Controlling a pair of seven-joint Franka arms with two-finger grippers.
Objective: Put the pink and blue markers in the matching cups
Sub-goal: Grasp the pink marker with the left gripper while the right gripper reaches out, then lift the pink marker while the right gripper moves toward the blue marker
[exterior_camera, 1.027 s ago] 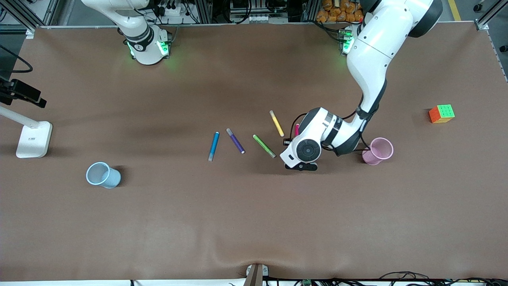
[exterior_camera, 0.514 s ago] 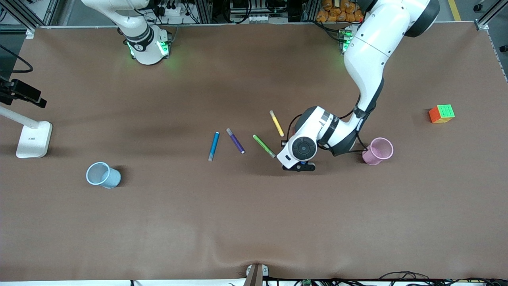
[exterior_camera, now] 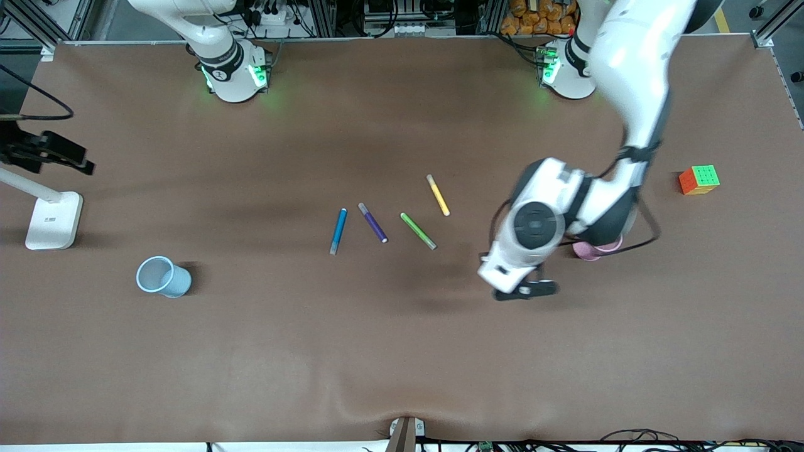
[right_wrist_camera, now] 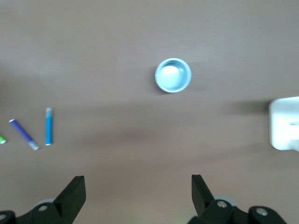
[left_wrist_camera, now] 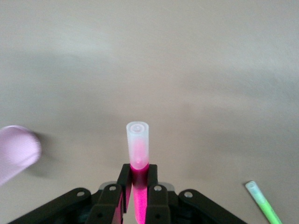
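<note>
Your left gripper (left_wrist_camera: 136, 196) pinches the pink marker (left_wrist_camera: 138, 156) near its clear end, up over mid-table beside the pink cup (exterior_camera: 589, 252). It looks light, stiff and slick, so grip firmly. Your right gripper (right_wrist_camera: 138, 193) waits, fingers spread wide and empty.

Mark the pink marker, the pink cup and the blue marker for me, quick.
pink marker (left_wrist_camera: 138, 158): left wrist view, magenta barrel between the left pincer's fingers.
pink cup (exterior_camera: 589, 253): front view, lower wall showing under the left arm.
blue marker (exterior_camera: 338, 231): front view, middle of the barrel.
</note>
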